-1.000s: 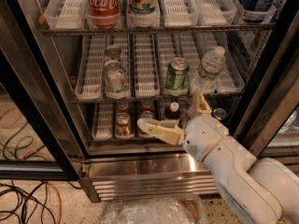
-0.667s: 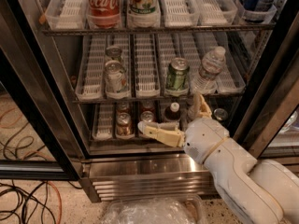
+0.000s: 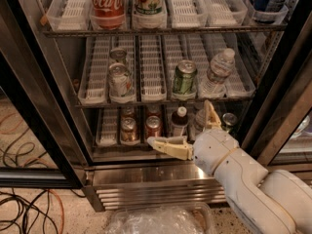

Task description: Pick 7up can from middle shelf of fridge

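The fridge (image 3: pixel 146 189) stands open in front of me. On its middle shelf (image 3: pixel 152 82), in a left lane, stands the silvery-white 7up can (image 3: pixel 119 80), with a second similar can (image 3: pixel 118 56) behind it. My gripper (image 3: pixel 179 123) is open and empty, one cream finger pointing left and the other up. It hangs in front of the bottom shelf, below and to the right of the 7up can and apart from it.
A green can (image 3: pixel 184 77) and a clear water bottle (image 3: pixel 217 72) stand further right on the middle shelf. The top shelf holds a Coca-Cola can (image 3: pixel 106 4) and other cans. The bottom shelf holds cans (image 3: pixel 129 129) and a small bottle (image 3: pixel 180 122). Cables (image 3: pixel 29 204) lie on the floor at left.
My gripper has dropped slightly in front of the bottom shelf. The cans and bottle have not moved.
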`<state>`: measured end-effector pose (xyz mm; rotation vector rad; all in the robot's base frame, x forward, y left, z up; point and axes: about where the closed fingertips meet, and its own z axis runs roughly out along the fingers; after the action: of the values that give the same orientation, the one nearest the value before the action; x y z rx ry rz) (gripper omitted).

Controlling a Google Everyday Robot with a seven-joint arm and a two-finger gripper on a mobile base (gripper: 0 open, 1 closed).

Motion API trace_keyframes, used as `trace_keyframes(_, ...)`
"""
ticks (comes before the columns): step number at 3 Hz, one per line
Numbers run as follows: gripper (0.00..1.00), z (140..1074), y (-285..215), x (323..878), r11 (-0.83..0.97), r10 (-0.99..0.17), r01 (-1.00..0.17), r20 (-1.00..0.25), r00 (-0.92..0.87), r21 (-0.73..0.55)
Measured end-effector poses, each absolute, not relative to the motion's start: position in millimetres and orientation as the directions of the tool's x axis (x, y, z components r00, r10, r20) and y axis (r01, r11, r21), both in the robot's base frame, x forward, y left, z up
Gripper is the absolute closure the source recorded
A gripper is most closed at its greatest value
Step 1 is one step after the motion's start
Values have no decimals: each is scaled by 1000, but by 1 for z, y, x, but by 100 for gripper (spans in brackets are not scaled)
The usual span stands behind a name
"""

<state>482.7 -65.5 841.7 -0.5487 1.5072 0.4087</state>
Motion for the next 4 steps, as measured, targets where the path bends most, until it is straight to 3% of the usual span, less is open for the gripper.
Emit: trace_keyframes(4, 0, 835, -29, 530, 783, -126, -604, -989, 80, -149)
